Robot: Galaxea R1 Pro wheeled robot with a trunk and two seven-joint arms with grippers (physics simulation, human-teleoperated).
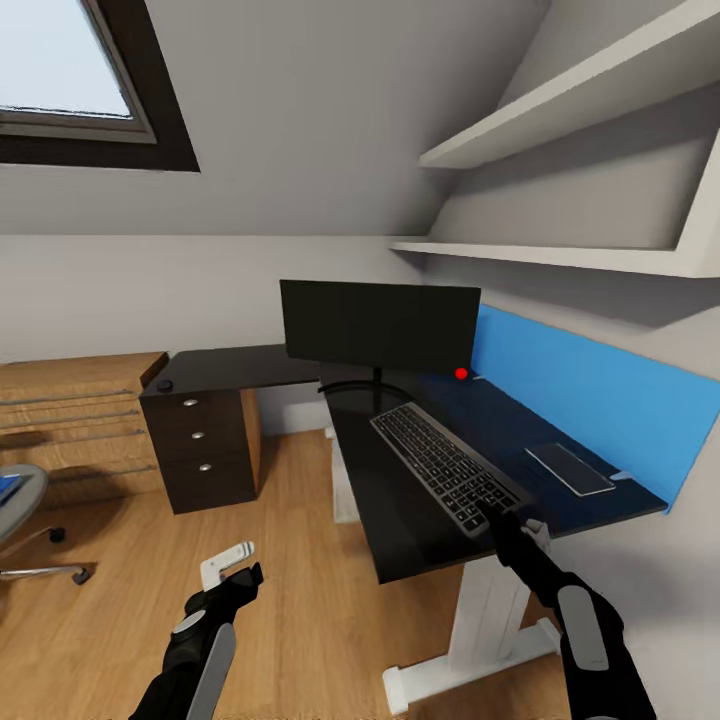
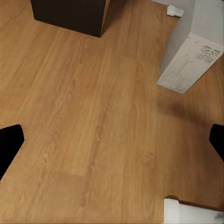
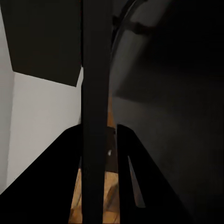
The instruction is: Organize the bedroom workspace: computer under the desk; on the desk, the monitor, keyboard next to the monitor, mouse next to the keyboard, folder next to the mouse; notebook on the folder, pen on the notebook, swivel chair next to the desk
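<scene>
The keyboard (image 1: 443, 463) is held slantwise just above the black desk (image 1: 400, 530), in front of the monitor (image 1: 380, 325). My right gripper (image 1: 508, 520) is shut on the keyboard's near end; in the right wrist view its fingers (image 3: 133, 182) clamp the dark edge of the keyboard (image 3: 95, 93). The notebook (image 1: 568, 467) rests by the blue back panel. On the desk's far left corner sits the mouse (image 1: 163, 385). The swivel chair (image 1: 18, 510) shows at the left edge with the blue folder (image 1: 7, 487) on its seat. Over the floor hangs my left gripper (image 1: 236, 574), open (image 2: 112, 144), near the computer (image 2: 189, 60).
A black drawer unit (image 1: 200, 440) stands under the desk's left wing, with a wooden chest (image 1: 70, 420) beside it. White desk legs (image 1: 480, 630) stand close to my right arm. Two wall shelves (image 1: 560, 250) hang above the desk. A thin pale sliver (image 1: 619, 476) lies by the notebook.
</scene>
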